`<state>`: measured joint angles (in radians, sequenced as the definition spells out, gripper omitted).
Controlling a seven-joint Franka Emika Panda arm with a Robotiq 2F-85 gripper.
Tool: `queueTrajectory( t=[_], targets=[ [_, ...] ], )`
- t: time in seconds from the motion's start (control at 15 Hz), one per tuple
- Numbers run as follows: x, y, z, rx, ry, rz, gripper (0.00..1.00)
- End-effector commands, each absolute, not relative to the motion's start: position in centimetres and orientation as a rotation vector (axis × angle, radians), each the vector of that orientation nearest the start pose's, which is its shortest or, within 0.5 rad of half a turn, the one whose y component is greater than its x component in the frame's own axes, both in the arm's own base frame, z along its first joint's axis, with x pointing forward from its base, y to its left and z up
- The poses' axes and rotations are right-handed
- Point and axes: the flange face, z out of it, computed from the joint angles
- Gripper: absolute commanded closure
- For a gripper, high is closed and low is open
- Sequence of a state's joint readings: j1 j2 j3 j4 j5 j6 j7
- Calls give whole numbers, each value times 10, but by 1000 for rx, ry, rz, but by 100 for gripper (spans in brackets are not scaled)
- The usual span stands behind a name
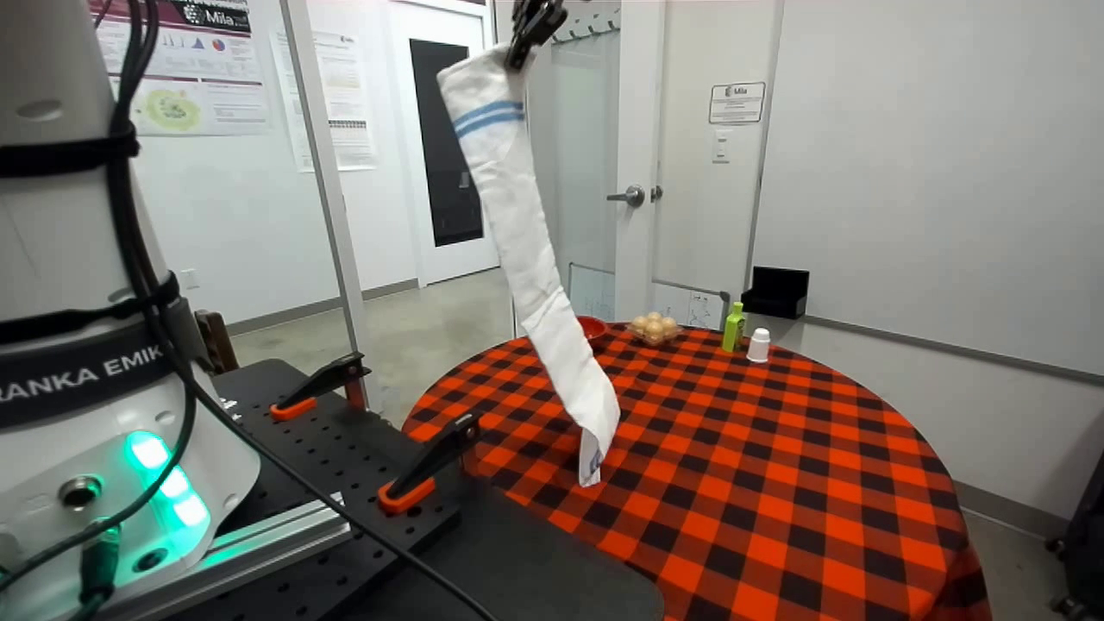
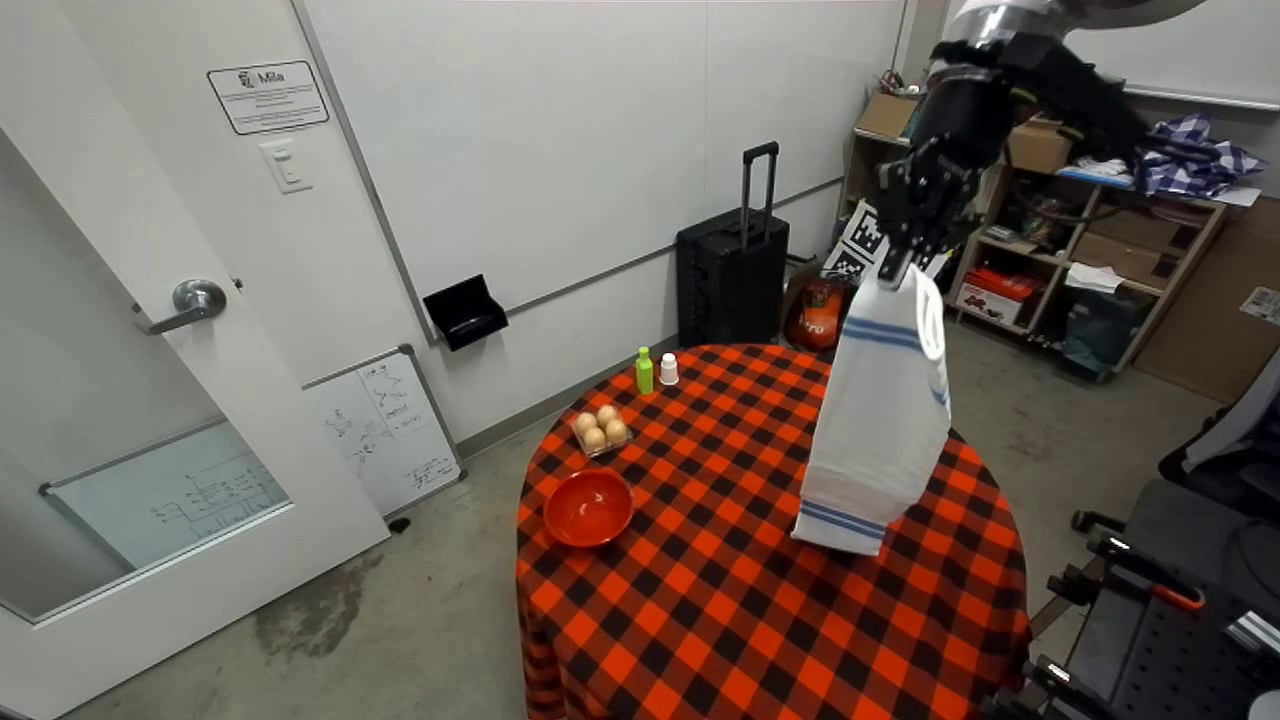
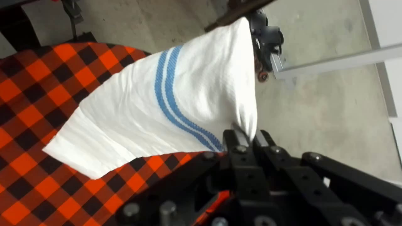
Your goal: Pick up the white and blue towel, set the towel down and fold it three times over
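Tool [image 3: 247, 139] drawn tight, pinching upper end of white and blue towel [image 2: 868, 430]. Towel hangs aslant over round tabletop [image 2: 700, 520]; cannot tell whether lower end touches checked cloth [image 1: 759, 483]. Broad stretch of cloth lies between towel and red bowl [image 2: 588, 508], more of it running from below towel toward rim. Bowl, eggs [image 2: 602, 428], green bottle [image 2: 644, 371], white container [image 2: 669, 369] sit near tabletop's edge, well apart from towel.

A chart poster [image 1: 197, 67], whiteboards [image 2: 383, 430] and robot arm [image 1: 60, 228] mark a lab.
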<state>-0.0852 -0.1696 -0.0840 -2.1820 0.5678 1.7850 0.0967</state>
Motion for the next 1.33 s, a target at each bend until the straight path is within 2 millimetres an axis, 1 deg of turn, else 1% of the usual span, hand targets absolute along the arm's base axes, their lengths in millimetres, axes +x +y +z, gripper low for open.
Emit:
queueTrajectory(
  t=[0.0,0.13,0.2,0.27,0.47,0.67,0.8,0.93,1.07,1.27],
  targets=[
    [504,47,403,-2552,329,397,99],
    [518,99,372,-2565,195,460,99],
    [523,121,358,-2570,135,481,99],
    [527,137,346,-2575,86,503,99],
    [539,177,314,-2565,-26,573,99],
    [550,205,290,-2541,-100,617,99],
    [557,216,277,-2530,-136,630,99],
    [562,217,262,-2533,-157,649,99],
    [566,210,248,-2539,-150,665,99],
    [569,193,228,-2555,-123,683,99]
  ],
)
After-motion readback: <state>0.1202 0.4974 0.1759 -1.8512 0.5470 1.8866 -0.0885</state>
